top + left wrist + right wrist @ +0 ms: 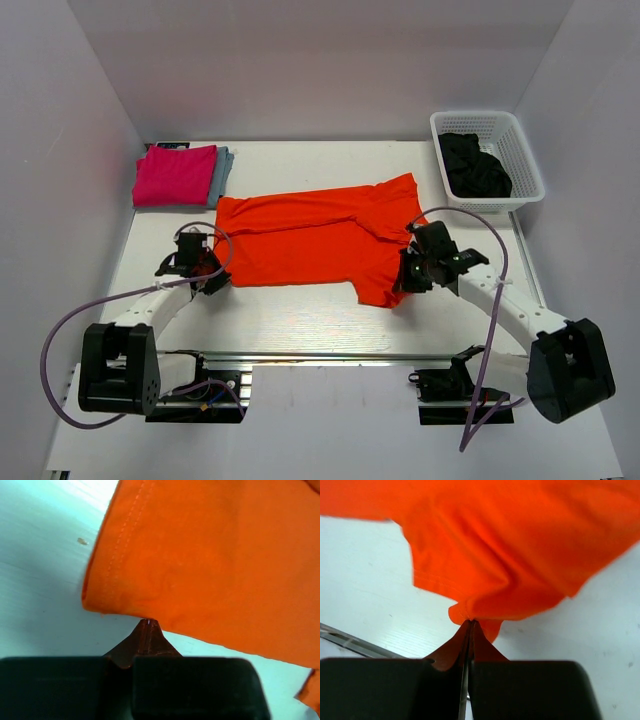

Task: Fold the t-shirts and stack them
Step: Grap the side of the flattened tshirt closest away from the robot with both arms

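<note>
Both the left hand [148, 622] and right hand [470, 622] pinch the near edge of the orange t-shirt [310, 240].

the spread shirt [310, 240] lies flat at the centre of the table [300, 320]. at the far left corner, a folded shirt [172, 176] lies on a lower shirt [224, 172], whose right edge shows beside it. the basket [526, 160] stands at the far right corner, with a bundled shirt [475, 165] in it. the left gripper [210, 277] sits at the spread shirt's near left corner, the right gripper [404, 278] at its near right edge.
</note>
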Robot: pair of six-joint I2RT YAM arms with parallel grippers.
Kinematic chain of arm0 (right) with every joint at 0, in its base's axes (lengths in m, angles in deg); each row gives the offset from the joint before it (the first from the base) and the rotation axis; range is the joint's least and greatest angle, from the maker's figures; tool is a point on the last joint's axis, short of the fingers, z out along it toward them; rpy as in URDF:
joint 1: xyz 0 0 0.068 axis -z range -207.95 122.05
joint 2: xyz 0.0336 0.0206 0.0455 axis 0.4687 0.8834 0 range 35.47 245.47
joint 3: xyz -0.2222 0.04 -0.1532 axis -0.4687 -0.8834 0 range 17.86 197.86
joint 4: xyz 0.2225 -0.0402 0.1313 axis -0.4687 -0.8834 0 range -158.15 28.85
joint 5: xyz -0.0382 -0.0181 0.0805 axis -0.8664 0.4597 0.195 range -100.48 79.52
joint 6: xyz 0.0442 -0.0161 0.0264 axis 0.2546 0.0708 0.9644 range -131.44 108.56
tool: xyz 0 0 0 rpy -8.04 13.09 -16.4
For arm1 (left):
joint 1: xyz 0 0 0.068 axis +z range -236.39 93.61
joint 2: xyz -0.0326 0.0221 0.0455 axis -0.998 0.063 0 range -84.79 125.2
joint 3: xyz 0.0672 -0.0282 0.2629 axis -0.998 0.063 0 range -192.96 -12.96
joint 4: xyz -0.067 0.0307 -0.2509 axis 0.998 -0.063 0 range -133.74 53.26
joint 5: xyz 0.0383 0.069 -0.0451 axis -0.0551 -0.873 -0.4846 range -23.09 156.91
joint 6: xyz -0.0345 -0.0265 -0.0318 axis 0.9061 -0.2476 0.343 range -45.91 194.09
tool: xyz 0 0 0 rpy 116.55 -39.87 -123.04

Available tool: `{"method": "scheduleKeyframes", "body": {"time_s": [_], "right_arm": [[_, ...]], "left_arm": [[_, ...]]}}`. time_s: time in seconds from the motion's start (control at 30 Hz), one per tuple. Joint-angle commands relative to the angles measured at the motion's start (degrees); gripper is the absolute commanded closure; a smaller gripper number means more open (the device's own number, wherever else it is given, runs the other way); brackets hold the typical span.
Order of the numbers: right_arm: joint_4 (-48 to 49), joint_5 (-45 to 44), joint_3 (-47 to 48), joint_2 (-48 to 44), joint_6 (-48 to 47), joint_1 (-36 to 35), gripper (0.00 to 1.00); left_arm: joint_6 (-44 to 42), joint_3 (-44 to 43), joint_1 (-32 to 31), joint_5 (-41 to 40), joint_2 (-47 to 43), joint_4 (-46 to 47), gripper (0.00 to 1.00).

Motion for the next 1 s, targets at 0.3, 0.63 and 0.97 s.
{"method": "scheduleKeyframes", "body": {"time_s": [0.3, 0.63, 0.97], "right_arm": [[6.16, -6.37, 14.70, 10.33, 0.33, 3.78, 1.00], [6.69, 2.77, 15.07, 14.38, -1.86, 6.69, 1.00], [7.83, 4.62, 12.52, 13.42, -2.48, 7.14, 1.00]], "left_arm": [[2.41, -12.54, 0.70, -5.75, 3.90, -2.36, 1.00], [3.55, -12.22, 0.70, -13.48, 6.11, -16.59, 0.49], [6.80, -9.92, 0.70, -15.69, 10.32, -11.85, 0.48]]}}
